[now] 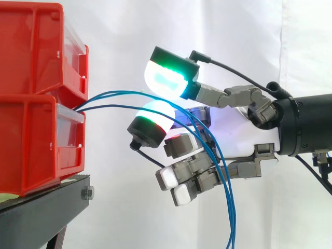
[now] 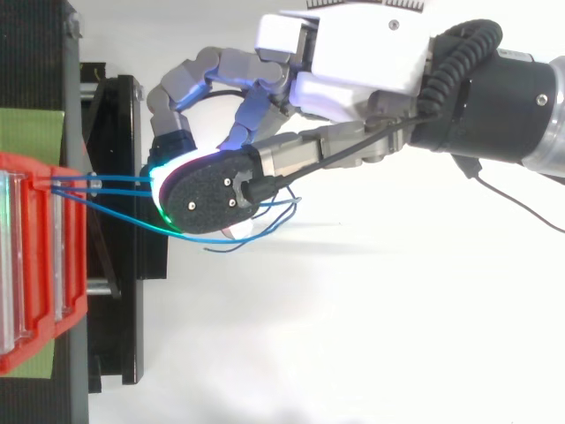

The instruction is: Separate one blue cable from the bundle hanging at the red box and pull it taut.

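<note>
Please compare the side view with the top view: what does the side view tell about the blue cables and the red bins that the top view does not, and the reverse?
Side view: the red bins stand one upon the other. The blue cables leave from between them, arc past the hand and hang down to the bottom edge.
Top view: the cables fan out sideways from the bins, one bowing wide of the others.
Both: bins, cables, hand and the black stand.
</note>
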Robot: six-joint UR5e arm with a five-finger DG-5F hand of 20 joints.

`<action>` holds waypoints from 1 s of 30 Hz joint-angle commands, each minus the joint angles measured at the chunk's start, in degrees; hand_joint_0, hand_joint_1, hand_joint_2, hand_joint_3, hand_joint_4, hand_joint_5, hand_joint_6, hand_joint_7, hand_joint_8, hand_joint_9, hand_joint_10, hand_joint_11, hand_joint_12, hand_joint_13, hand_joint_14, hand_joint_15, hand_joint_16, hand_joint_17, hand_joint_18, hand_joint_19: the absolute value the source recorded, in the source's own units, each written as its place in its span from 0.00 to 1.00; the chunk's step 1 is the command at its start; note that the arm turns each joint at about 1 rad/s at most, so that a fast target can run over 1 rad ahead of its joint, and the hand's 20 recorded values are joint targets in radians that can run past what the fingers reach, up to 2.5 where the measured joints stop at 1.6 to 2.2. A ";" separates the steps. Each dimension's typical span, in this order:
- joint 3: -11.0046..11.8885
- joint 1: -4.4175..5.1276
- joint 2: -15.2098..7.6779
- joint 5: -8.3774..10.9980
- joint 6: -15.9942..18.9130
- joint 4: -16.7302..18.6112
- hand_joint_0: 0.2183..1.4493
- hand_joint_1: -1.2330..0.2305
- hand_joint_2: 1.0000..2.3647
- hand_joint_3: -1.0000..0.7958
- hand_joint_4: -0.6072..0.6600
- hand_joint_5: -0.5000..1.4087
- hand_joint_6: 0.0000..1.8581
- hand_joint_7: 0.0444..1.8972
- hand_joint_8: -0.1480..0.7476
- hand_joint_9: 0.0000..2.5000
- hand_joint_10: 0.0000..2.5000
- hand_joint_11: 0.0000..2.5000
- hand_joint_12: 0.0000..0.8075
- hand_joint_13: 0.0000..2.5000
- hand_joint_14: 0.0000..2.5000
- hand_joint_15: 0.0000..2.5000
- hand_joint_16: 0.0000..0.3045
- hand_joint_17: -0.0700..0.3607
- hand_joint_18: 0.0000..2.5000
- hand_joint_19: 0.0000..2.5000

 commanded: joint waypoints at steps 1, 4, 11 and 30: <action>0.00 0.01 0.02 0.16 -0.05 -0.08 0.33 0.43 0.00 0.28 0.45 0.17 0.47 0.64 0.43 0.46 0.01 0.40 0.39 0.38 0.01 0.26 0.14 0.38 0.30 0.27; 0.00 0.01 0.02 0.16 -0.05 -0.08 0.34 0.35 0.01 0.36 0.49 0.16 0.48 0.65 0.43 0.45 0.01 0.40 0.40 0.37 0.01 0.26 0.14 0.39 0.30 0.27; 0.00 0.01 0.02 -0.01 -0.05 -0.08 0.38 0.30 0.01 0.40 0.51 0.16 0.49 0.71 0.47 0.43 0.01 0.41 0.40 0.37 0.01 0.26 0.15 0.39 0.30 0.26; 0.00 0.01 0.02 0.16 -0.05 -1.31 0.27 0.27 0.00 0.28 0.57 0.18 0.47 0.63 0.47 0.43 0.01 0.40 0.39 0.34 0.01 0.24 0.15 0.39 0.29 0.24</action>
